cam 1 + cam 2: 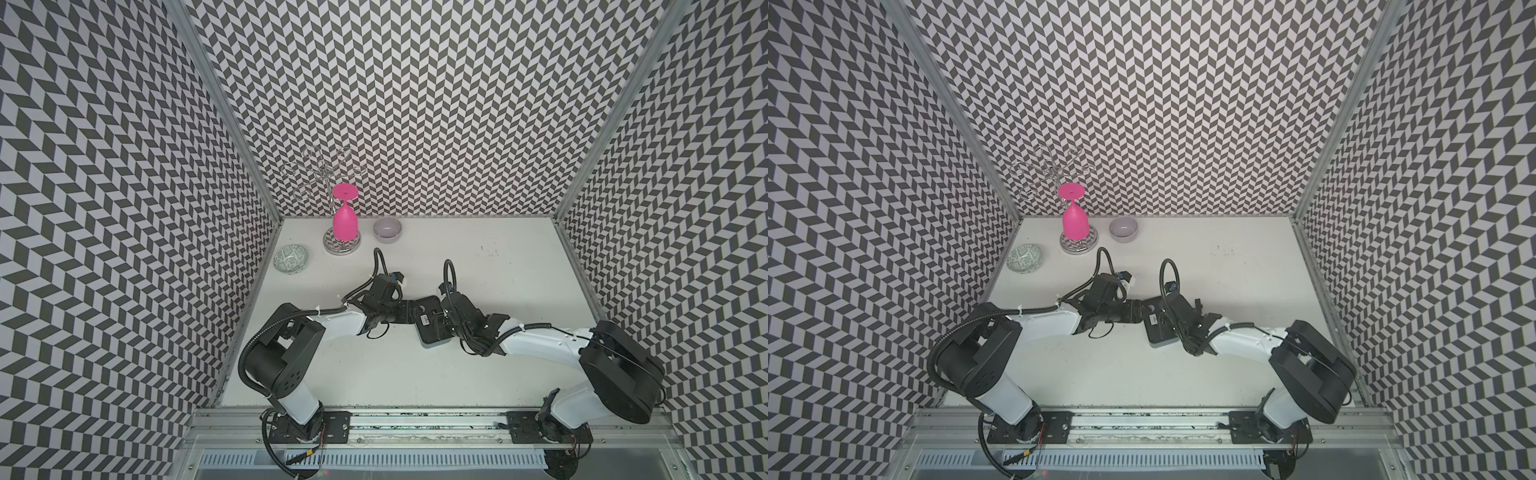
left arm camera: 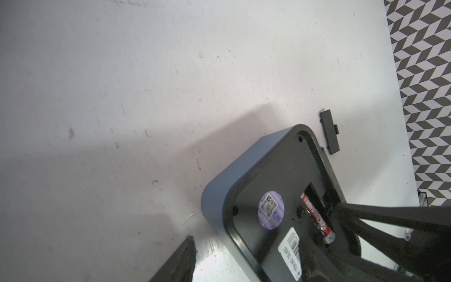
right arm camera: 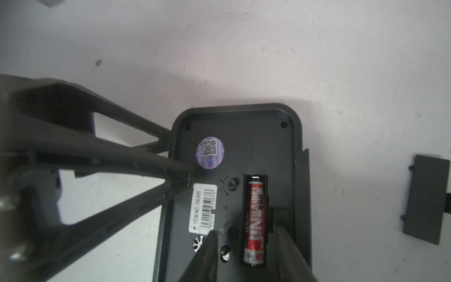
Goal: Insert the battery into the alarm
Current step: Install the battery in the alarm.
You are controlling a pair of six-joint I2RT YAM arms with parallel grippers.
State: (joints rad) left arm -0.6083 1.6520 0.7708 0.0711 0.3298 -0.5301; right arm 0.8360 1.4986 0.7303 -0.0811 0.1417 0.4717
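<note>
Parted right hand (image 3: 246,230) straddles cylindrical red battery (image 3: 255,219) in boxy alarm (image 3: 244,141); left hand (image 1: 409,316) unclear.

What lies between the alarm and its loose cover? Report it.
Only bare table separates the alarm from the cover, seen in the right wrist view.

Top views overlook everything; both wrist views closely share the alarm (image 3: 244,136)
</note>
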